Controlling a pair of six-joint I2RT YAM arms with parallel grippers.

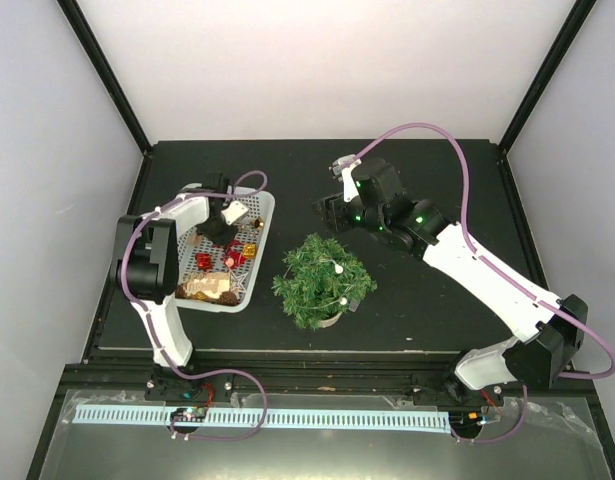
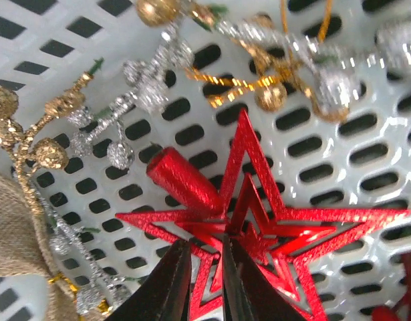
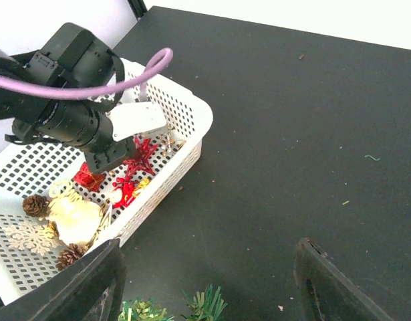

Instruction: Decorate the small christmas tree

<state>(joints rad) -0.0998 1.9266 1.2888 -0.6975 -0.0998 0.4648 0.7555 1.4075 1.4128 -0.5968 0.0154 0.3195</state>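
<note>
The left claw (image 2: 206,251) is narrowed just over a rib of the red star (image 2: 248,144), not gripping it, in the white basket (image 3: 182,157); I would lift it straight up and slowly, since glittery sprigs (image 2: 152,93) lie close around its points and could snag. The small christmas tree (image 1: 322,278) stands upright just beside the basket, so the star is best brought in from above its top. Beyond it the right claw (image 3: 208,246) hangs wide, holding nothing.
</note>
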